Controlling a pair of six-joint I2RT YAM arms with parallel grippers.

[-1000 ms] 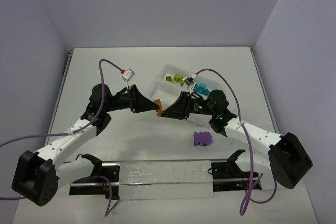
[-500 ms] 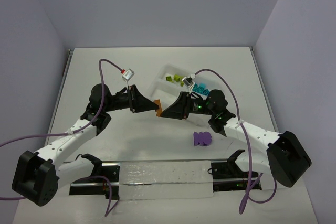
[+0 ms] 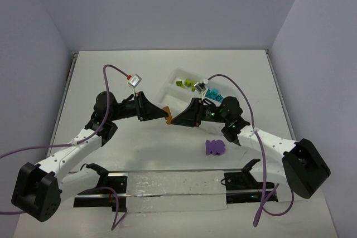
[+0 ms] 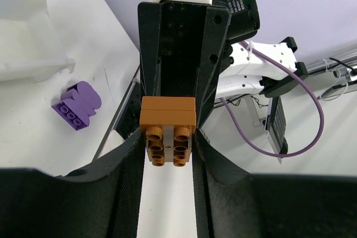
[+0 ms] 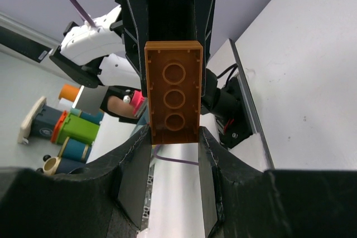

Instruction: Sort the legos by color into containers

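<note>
Barely shifted since a second ago, the left gripper (image 4: 167, 140) and right gripper (image 5: 173, 137) both clamp the orange-brown lego clump (image 3: 166, 112) mid-frame in the top view, lower left of the white tray (image 3: 170, 90); a purple lego (image 3: 215, 147) lies lower right.

Overhead wide — wrists face-to-face, sharing orange brick (image 4: 168, 132).

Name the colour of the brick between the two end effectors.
The plastic toy brick is orange-brown; right wrist view.
</note>
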